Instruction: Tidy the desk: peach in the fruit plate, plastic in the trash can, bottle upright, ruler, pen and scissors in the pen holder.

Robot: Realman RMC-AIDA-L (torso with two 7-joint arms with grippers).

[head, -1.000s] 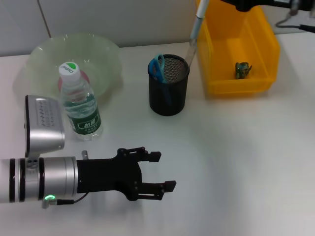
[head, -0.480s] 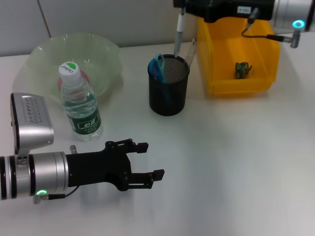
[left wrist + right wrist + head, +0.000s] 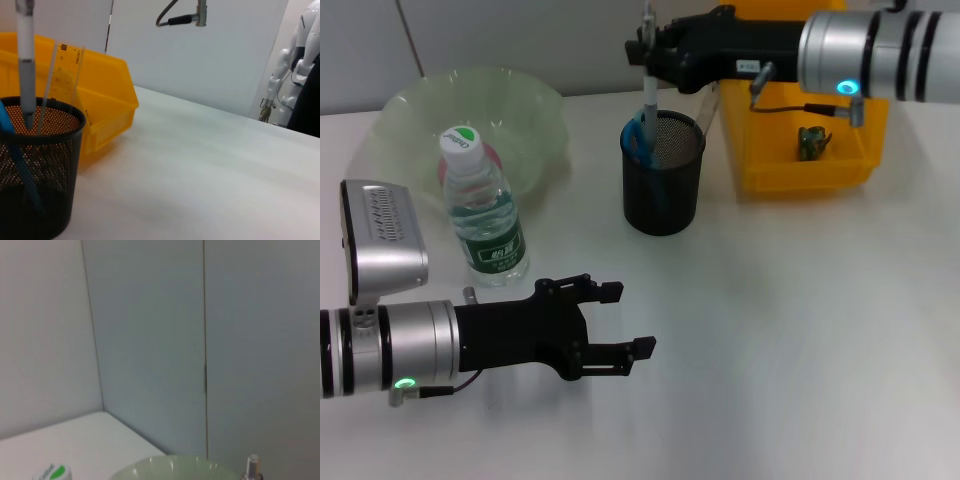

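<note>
Above the pen holder (image 3: 663,172): right gripper (image 3: 647,45) is closed on the pen (image 3: 649,98), tip inside the rim.
Left gripper (image 3: 617,319): wide open, empty, over the table (image 3: 800,320).
Bottle (image 3: 483,211): upright, label unreadable.

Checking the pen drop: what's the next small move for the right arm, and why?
Probably lower a little more, then release. The right end effector holds the pen upright over the pen holder, tip just inside the rim by the left wrist view. Left end effector is idle, open, low over the table.
</note>
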